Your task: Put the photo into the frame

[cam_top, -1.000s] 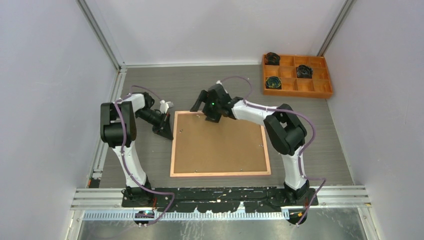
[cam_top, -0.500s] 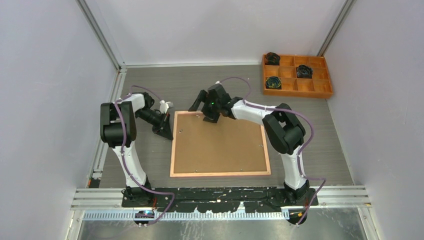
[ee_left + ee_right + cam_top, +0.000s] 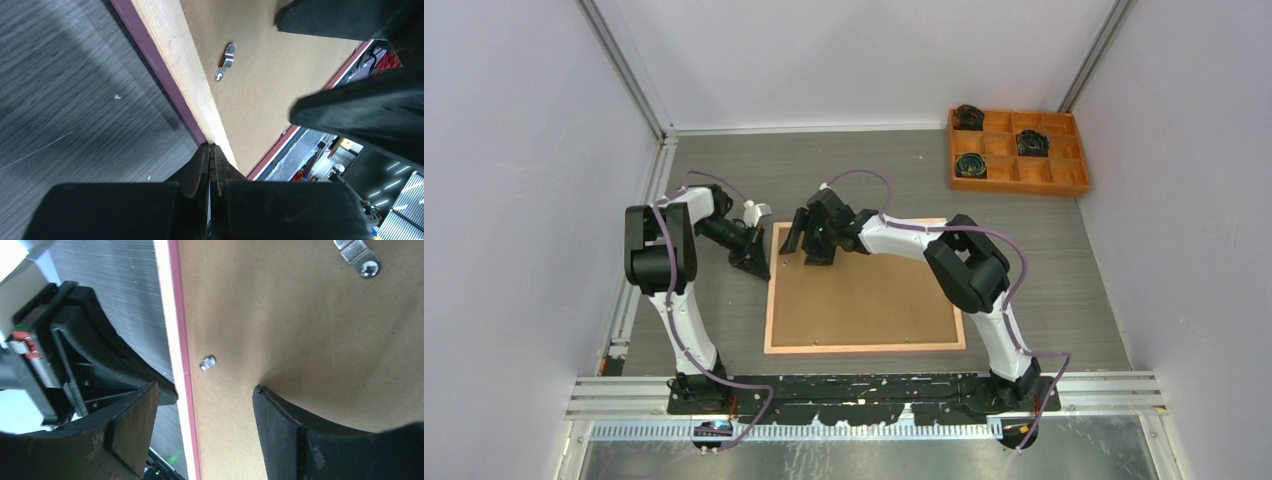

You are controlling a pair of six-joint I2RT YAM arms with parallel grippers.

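Lying back-up on the bench (image 3: 1044, 262): frame (image 3: 865, 349), long axis left to right, brown board (image 3: 864, 295) filling it
Photo: not in sight
Right fingers (image 3: 285, 440): apart, over the board just inside the left border
Left fingers (image 3: 199, 167): together, tips at the left border

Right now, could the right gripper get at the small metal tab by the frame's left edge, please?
Probably yes: the right gripper hangs open over the metal tab on the frame, with nothing between them.

Likely lab, white-walled cell (image 3: 844, 60), aluminium rails (image 3: 1114, 392)
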